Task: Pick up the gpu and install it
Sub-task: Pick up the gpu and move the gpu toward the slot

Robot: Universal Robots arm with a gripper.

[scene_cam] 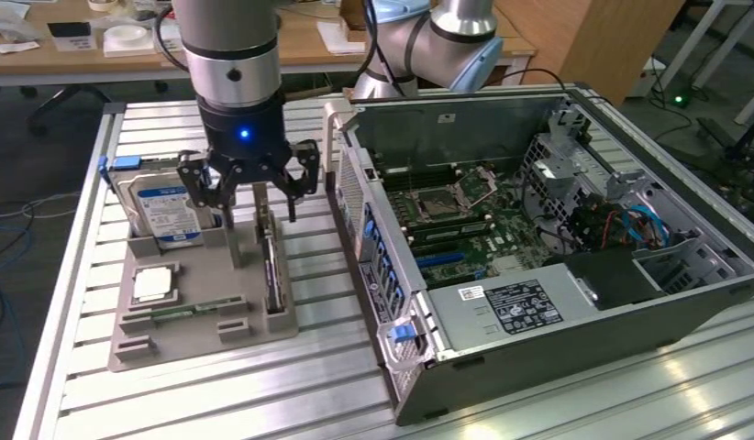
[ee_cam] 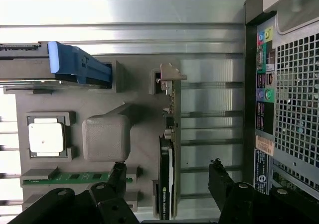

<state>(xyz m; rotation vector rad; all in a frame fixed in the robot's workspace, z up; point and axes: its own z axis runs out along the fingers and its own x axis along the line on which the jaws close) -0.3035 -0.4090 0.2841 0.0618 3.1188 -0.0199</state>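
Note:
The gpu (scene_cam: 271, 270) is a thin dark card standing on edge in a slot of the grey holder tray (scene_cam: 187, 344). From the wrist view the gpu (ee_cam: 168, 184) appears edge-on, with its metal bracket at one end. My gripper (scene_cam: 260, 213) hangs just above it, open, one finger on each side of the card without touching it. In the wrist view the two dark fingertips (ee_cam: 118, 176) of my gripper (ee_cam: 168, 178) flank the card with room to spare. The open computer case (scene_cam: 537, 229) with its motherboard (scene_cam: 469, 225) lies to the exterior view's right.
The tray also holds a silver hard drive (scene_cam: 169, 211), a processor chip (scene_cam: 153, 284), a green memory stick (scene_cam: 187, 312) and a grey block on a post (ee_cam: 105, 137). The case's rear panel (ee_cam: 279, 99) stands close beside the tray. Desks and part of my own arm are behind.

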